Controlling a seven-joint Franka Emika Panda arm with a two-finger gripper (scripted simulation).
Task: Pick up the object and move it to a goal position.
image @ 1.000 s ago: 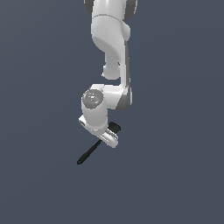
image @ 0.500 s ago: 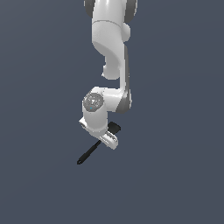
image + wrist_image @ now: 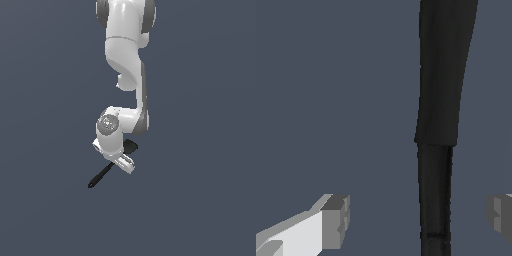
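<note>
The black spatula lies on the dark grey floor. Its thin handle points toward the exterior view's lower left, and its small flat head shows just past the hand. My gripper hangs right over the middle of the spatula and hides that part. In the wrist view the gripper is open. Its two fingertips stand on either side of the handle, with clear gaps and no contact.
The white arm comes down from the top of the exterior view. A plain dark grey floor lies all around, and no other objects show.
The wrist and hand have sunk a little lower over the spatula. The spatula has not moved and the jaws stay open.
</note>
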